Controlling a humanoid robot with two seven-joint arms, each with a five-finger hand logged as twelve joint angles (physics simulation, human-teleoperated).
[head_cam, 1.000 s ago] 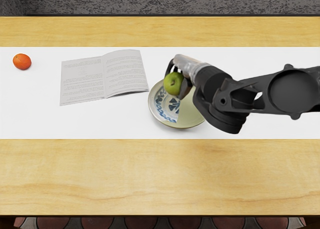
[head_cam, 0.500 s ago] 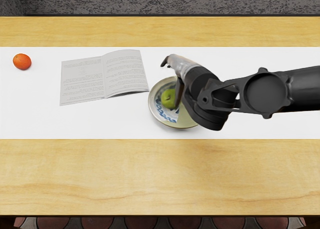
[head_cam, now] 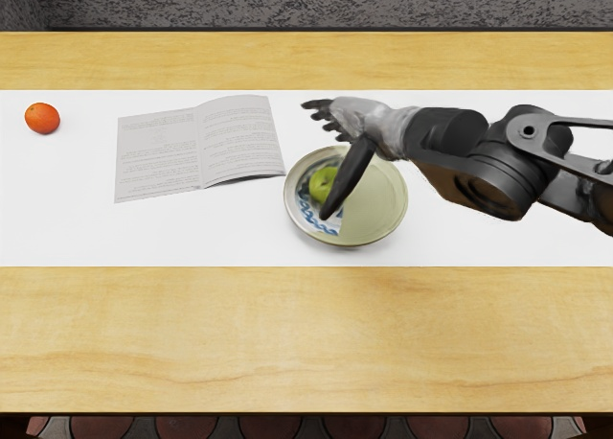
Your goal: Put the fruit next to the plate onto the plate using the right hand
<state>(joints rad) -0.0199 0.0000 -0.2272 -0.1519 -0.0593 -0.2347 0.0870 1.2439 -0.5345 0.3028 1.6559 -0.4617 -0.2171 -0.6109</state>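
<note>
A green apple [head_cam: 323,183] lies on the left part of the round plate [head_cam: 378,209], which has a blue pattern inside. My right hand [head_cam: 335,147] hovers over the plate's upper left rim, its arm coming in from the right edge. Its fingers are spread open and hold nothing. The dark thumb [head_cam: 345,177] hangs down across the plate just right of the apple, hiding part of it. The left arm does not show.
An open booklet [head_cam: 199,147] lies left of the plate on the white runner [head_cam: 144,228]. A small orange fruit [head_cam: 42,118] sits at the far left of the runner. Bare wood lies in front and behind.
The hand carried the apple down onto the plate, let go of it and spread its fingers. The arm has since lifted and drawn back to the right.
</note>
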